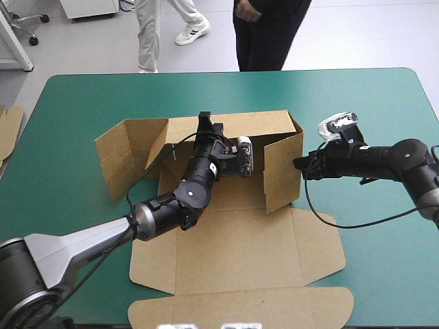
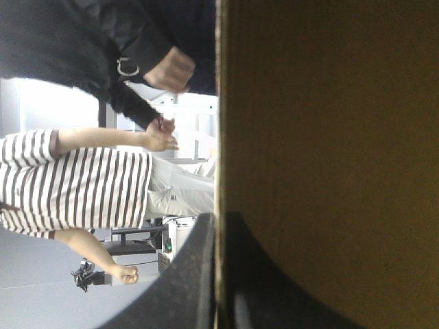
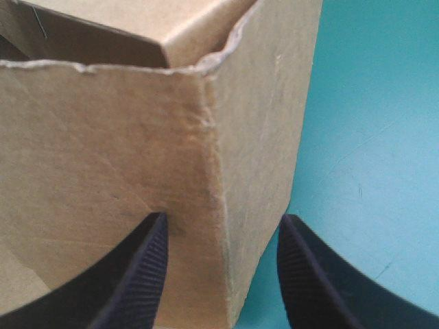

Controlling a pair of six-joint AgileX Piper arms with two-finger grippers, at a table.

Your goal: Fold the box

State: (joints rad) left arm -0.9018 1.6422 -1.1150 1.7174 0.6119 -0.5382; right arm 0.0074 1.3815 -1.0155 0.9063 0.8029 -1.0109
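brown cut-board box [image 1: 233,240] at the middle of the teal-green covered table [image 1: 384,226], raised walls on the far half, flat flaps toward the near edge; left gripper [image 1: 204,123] inside the box at the far wall's rim, a finger on each side of the board; right gripper [image 1: 296,164] outside the right wall, fingers apart, straddling its corner; spare brown board sheet [image 1: 8,130] at the table's left edge, well apart from the box

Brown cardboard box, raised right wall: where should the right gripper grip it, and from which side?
Probably the free top edge of the right wall, reached from the table's right side. This wall of the brown cardboard box is a thin upright sheet, so the open right gripper, facing its outer corner, can put one finger on each face. The left gripper holds the far wall.
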